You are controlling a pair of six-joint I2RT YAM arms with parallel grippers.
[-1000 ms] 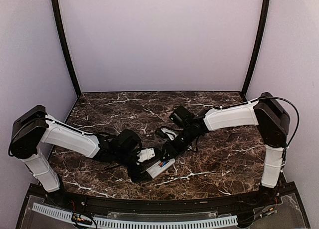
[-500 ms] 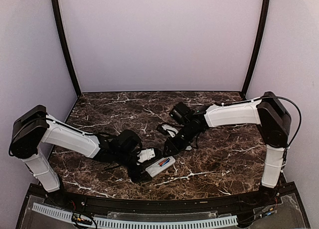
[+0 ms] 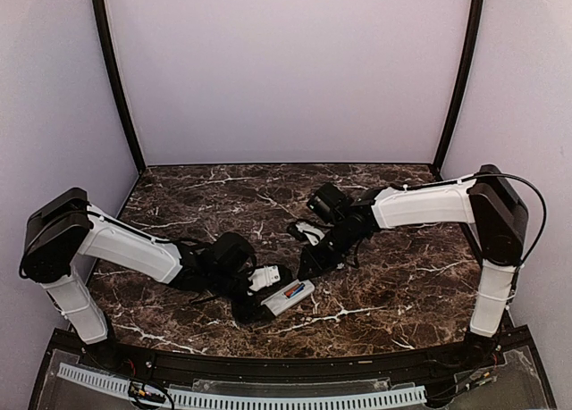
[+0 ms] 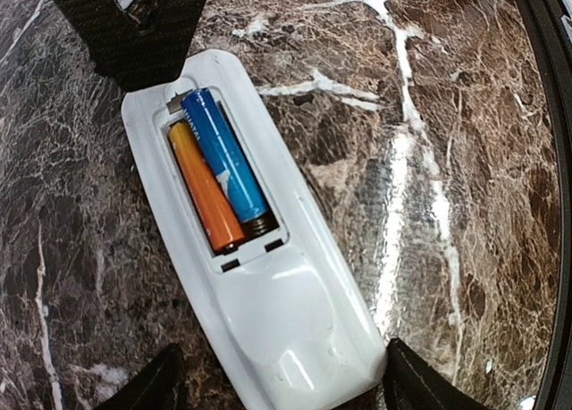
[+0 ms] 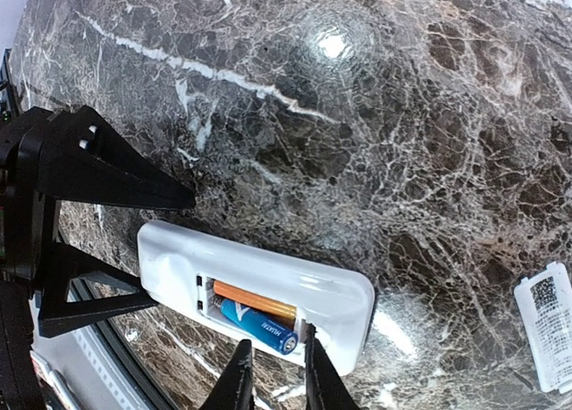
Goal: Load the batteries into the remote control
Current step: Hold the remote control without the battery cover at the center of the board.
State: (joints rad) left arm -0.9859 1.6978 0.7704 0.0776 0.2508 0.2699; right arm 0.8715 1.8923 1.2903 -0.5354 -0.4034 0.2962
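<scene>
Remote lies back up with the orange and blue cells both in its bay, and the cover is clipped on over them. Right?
Not quite. The cover is off: the right wrist view shows it lying on the table apart from the remote, whose bay is open. The orange cell and blue cell do both sit in the bay.

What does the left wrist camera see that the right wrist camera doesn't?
Nothing much: both cameras show the black table edge running down one side. Only the right wrist camera shows the small white cover, lying off by itself, away from everything else. Both show the remote lying back up, with the orange battery and the blue battery side by side in its open compartment.
</scene>
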